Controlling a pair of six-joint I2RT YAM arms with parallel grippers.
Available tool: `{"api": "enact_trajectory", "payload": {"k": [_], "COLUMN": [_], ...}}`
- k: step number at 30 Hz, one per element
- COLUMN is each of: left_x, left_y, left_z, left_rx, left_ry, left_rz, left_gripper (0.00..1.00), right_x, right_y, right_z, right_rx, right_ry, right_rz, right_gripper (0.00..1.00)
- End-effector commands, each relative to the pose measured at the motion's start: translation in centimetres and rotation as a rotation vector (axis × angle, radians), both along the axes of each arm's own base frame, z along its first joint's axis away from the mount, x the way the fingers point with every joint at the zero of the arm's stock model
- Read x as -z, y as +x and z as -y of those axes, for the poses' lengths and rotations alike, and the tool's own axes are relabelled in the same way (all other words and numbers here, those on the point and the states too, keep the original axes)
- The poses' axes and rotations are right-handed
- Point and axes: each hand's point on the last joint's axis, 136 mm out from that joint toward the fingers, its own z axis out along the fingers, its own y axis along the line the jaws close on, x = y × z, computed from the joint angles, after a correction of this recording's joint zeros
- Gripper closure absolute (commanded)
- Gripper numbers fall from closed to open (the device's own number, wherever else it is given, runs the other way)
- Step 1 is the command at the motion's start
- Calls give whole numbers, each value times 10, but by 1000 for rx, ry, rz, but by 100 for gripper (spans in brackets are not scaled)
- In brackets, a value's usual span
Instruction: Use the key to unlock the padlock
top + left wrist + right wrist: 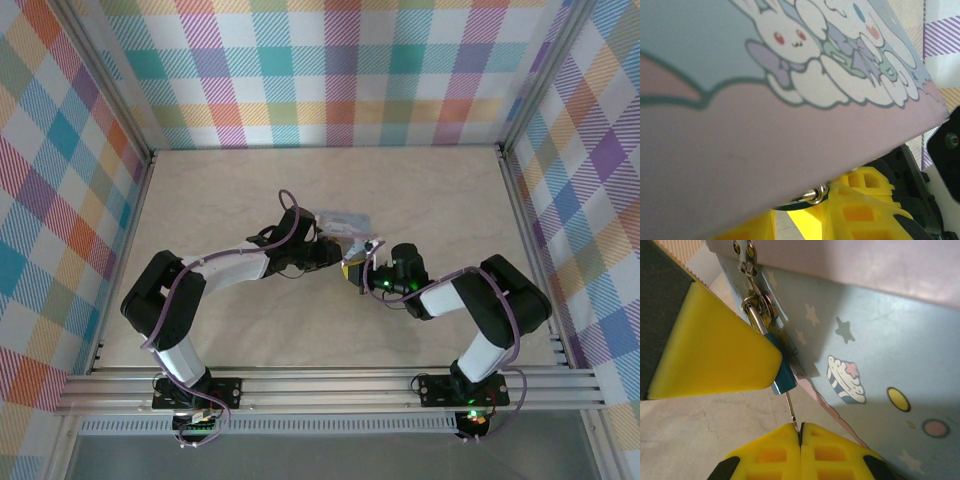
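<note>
Right fingers (772,452) clench the key (791,410), shaft running straight into the padlock (784,378) the left fingers (715,355) pinch.

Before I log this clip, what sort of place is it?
Likely a purpose-built robot recording booth, not a home or workshop. Plaid-printed backdrop walls box in a marble-look tabletop on three sides, and aluminium rails run along its near edge.

One tin (880,340), one padlock (783,378) and one key (791,411).
</note>
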Motion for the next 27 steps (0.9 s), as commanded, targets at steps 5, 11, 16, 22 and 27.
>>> {"api": "enact_trajectory", "payload": {"k": [5,11,16,22,27], "left_x": [-24,-24,-17,-6,-2], "left_y": [-19,-20,-21,-22,-23], "left_z": [17,17,14,10,11], "left_rx": [114,120,123,124,133], "left_ry": [-70,-75,-50,-12,-8], "left_rz": [11,10,7,6,1], "left_gripper": [76,76,76,77,77], "right_x": [-24,-25,-35,-42,-44], "right_y": [20,20,25,23,23], "right_z": [10,8,5,3,3], "right_rx": [61,44,43,26,24], "right_ry": [16,18,32,35,30], "right_rz": [99,95,115,122,124], "right_gripper": [100,100,100,100,100]}}
